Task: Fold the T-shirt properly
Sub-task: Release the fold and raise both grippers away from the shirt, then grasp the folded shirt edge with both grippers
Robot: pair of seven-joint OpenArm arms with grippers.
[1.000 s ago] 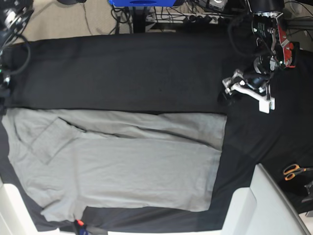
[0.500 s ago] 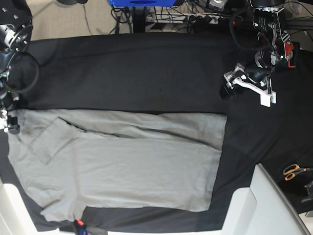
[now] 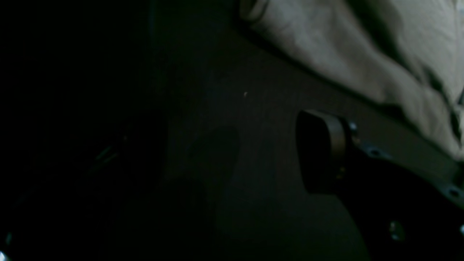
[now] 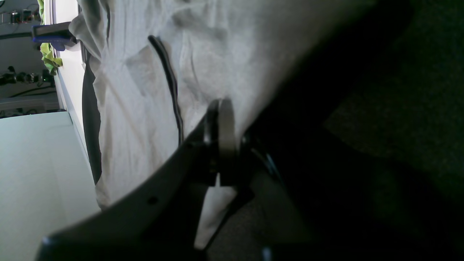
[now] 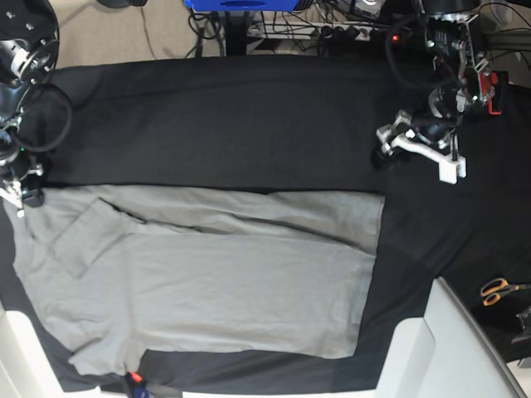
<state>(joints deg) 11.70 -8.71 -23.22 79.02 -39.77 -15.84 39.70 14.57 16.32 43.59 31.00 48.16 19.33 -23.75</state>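
The light-grey T-shirt (image 5: pixel 207 274) lies spread flat on the black table cloth (image 5: pixel 249 124), filling the near left and middle of the base view. My right gripper (image 5: pixel 20 196) is at the shirt's far left corner. In the right wrist view its fingers (image 4: pixel 225 137) are pressed together with the shirt's edge (image 4: pixel 152 72) pinched between them. My left gripper (image 5: pixel 417 154) hovers open over bare black cloth, just beyond the shirt's far right corner. The left wrist view is dark: two spread fingers show, with shirt fabric (image 3: pixel 362 54) at the upper right.
Orange-handled scissors (image 5: pixel 496 290) lie at the right edge. A white surface (image 5: pixel 465 356) borders the near right corner. A small red-orange item (image 5: pixel 133 381) peeks out by the shirt's near left hem. Cables and a blue object (image 5: pixel 241 4) sit beyond the far edge.
My right arm came in from the left, dropped to the shirt's far left corner and shut there, nudging that corner inward. The left gripper shifted slightly and stayed open.
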